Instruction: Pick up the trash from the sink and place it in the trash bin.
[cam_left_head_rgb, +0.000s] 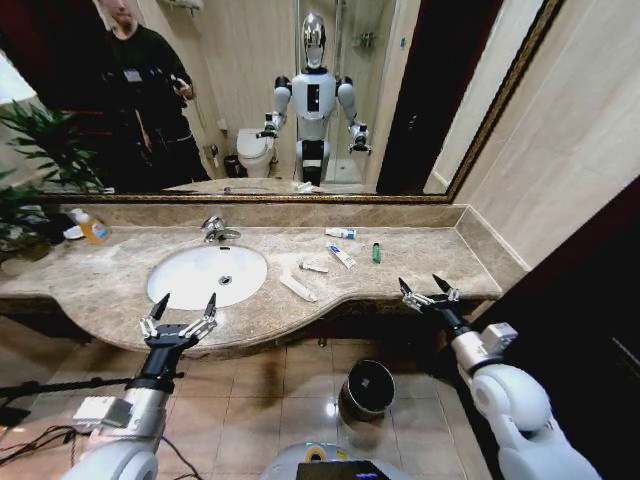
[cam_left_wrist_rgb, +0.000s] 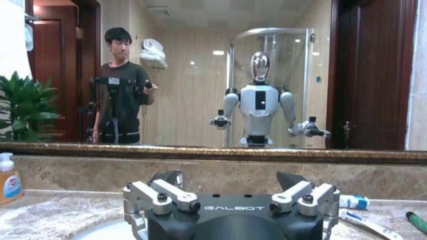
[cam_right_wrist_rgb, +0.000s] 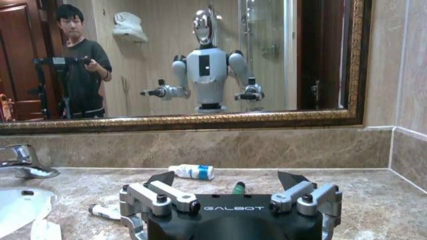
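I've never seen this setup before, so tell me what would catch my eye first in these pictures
The big mirror along the wall stands out first, reflecting the white robot. Below it, the white sink sits in the brown marble counter, with small trash to its right: a long packet, two tubes and a green stick. Both grippers hang open at the counter's front edge, left gripper before the sink, right gripper near the end, with the dark bin on the floor between them.

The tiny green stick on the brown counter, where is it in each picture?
Head view: the tiny green stick lies on the marble counter, right of the white oval sink.
Left wrist view: at the picture's lower right edge.
Right wrist view: just behind the right gripper, at.
Shared landmark: the gold-framed mirror.
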